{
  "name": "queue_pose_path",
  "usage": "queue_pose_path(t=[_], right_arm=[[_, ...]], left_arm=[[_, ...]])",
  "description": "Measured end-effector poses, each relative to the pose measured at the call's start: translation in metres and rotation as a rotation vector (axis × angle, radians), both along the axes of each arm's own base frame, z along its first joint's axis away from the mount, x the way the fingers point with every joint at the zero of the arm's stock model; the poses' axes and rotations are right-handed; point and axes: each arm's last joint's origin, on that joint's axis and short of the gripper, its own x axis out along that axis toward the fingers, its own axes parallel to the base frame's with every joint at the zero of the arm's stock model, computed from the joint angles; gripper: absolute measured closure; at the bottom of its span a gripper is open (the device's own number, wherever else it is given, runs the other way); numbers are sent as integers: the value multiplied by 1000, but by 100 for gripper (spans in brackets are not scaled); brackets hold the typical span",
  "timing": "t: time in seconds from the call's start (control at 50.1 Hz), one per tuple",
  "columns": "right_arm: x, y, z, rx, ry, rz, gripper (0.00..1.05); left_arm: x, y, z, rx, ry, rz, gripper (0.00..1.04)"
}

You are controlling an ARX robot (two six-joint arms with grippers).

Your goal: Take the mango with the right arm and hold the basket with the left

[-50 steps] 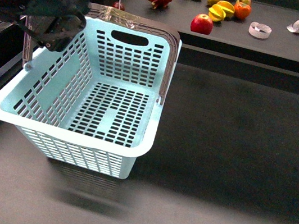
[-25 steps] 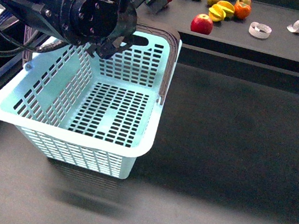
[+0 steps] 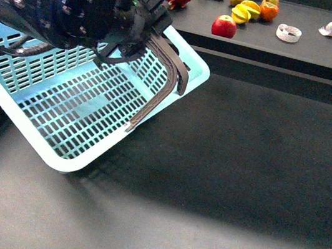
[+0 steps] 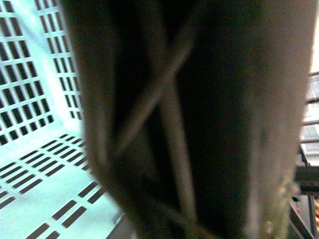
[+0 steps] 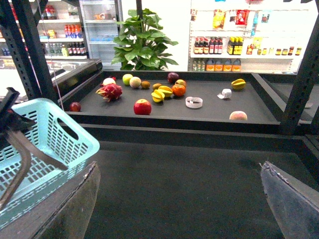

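The front view looks from the robot's body down and ahead across the dark surface to the raised tray behind. The left wrist view sits blurred-close against the basket handles. The right wrist view faces level, farther back, sharing tray and basket

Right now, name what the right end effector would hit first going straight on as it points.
The right end effector looks free over the dark table, until it meets the raised shelf; depth is unclear. The basket lies off that line.

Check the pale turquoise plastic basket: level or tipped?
Tipped: the basket leans steeply, its slotted bottom facing the front camera.
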Motion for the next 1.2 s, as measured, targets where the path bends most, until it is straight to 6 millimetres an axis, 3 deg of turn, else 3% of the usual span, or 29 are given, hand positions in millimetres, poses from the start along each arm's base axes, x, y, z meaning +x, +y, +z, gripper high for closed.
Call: queue_pose_path(t=[0.1, 0.259, 0.479, 0.798, 1.197], right_arm=[[0, 0, 0, 0, 0, 0, 8], [0, 0, 0, 0, 0, 0, 8], [0, 0, 0, 0, 0, 0, 8], [0, 0, 0, 0, 0, 0, 8], [0, 0, 0, 0, -1, -13, 8]], left_arm=[[-23, 6, 16, 4, -8, -91, 89], [-81, 4, 44, 70, -136, -372, 89], [-140, -23, 44, 93, -246, -706, 89], [-161, -50, 41, 99, -275, -805, 89], [-161, -51, 38, 135, -276, -786, 89]])
